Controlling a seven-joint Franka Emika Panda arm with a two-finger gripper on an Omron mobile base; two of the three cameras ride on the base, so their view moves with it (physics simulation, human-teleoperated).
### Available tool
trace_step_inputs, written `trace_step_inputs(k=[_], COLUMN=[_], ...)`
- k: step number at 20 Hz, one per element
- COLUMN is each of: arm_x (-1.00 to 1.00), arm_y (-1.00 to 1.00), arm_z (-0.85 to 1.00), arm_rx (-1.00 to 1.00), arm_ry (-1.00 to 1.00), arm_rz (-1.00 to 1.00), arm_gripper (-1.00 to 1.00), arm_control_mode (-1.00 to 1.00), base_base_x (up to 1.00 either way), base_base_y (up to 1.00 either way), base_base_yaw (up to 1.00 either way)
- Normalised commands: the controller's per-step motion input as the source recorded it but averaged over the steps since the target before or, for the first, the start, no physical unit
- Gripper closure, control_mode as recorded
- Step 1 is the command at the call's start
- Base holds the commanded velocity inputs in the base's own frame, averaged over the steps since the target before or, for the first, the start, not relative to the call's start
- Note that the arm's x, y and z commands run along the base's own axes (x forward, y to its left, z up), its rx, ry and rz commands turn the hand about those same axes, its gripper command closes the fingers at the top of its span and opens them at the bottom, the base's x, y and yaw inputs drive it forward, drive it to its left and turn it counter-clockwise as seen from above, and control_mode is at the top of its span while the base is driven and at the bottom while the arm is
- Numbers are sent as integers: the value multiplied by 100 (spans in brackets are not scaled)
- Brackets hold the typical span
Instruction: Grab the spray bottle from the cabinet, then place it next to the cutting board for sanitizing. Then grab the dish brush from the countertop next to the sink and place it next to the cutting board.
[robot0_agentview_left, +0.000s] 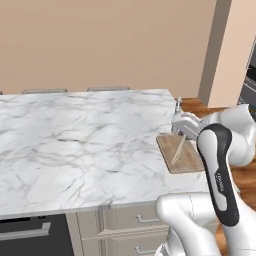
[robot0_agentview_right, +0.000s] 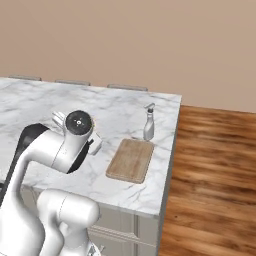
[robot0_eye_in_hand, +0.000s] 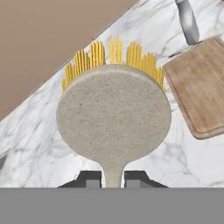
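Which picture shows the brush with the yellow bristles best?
The hand view: the dish brush looms close there, its round speckled head and yellow bristles clear, its handle pinched between the jaws. In the left base view it is just a thin pale stick over the cutting board.

Wooden floor (robot0_agentview_right: 210, 165) right of island; beige wall (robot0_agentview_right: 150, 40) behind.

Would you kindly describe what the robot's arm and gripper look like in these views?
The arm is glossy white with rounded, bulbous segments and black joint bands; one joint ends in a round black cap ringed in white. The gripper shows two small, dark grey, blocky finger tips.
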Motion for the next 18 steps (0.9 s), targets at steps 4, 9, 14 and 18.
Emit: trace_step_inputs(k=[4, 9, 14, 18], arm_x=[91, 57, 34, 19], arm_y=[8, 1, -5, -3], arm_z=[-50, -4, -37, -36], arm_rx=[-18, -26, -14, -17], arm_ry=[22, 30, 25, 11], arm_rz=[5, 0, 2, 1], arm_gripper=[100, 100, 100, 100], arm_control_mode=[-100, -100, -100, -100], base_base_x=[0, 0, 0, 0], base_base_y=[0, 0, 0, 0], base_base_yaw=[0, 0, 0, 0])
